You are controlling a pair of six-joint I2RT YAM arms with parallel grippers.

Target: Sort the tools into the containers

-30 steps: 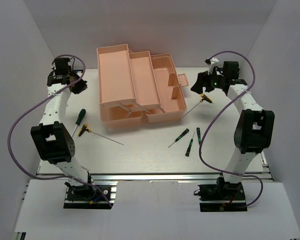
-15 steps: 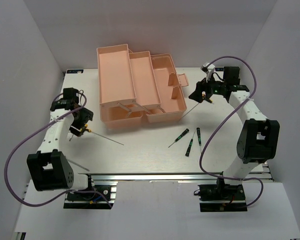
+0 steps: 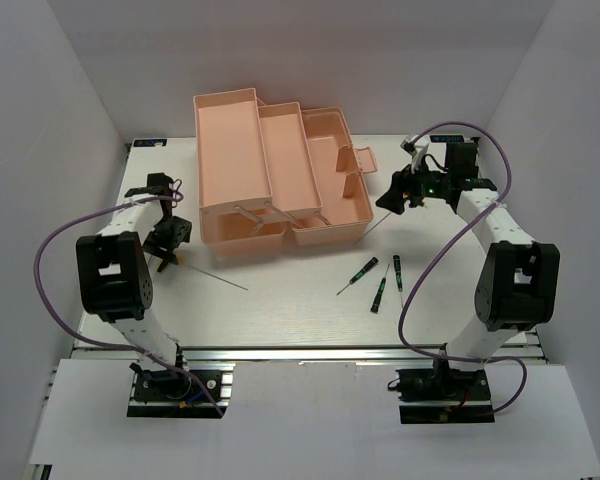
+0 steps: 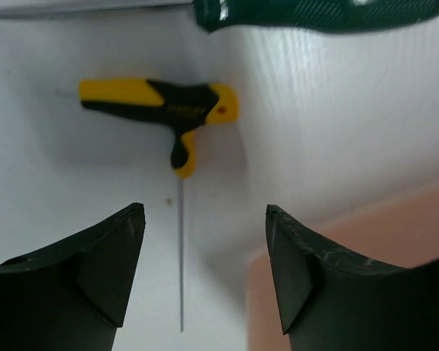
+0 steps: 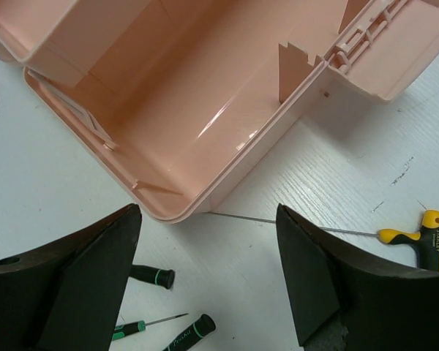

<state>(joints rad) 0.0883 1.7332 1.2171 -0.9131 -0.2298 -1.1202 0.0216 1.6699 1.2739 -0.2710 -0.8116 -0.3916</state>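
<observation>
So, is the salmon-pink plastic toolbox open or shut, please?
Open: the salmon-pink plastic toolbox has its tiered trays spread out, and its base compartment is exposed.

In the right wrist view, the yellow-and-black handle (image 5: 424,238) at the lower right of the frame carries the brand "STANLEY" in yellow letters along its black part. In the left wrist view, a second yellow-and-black handle (image 4: 157,106) at the upper left shows small lettering on its black part, too blurred to read. The small green-and-black screwdriver (image 5: 186,333) at the bottom edge of the right wrist view bears pale lettering, possibly beginning "Pro".
</observation>
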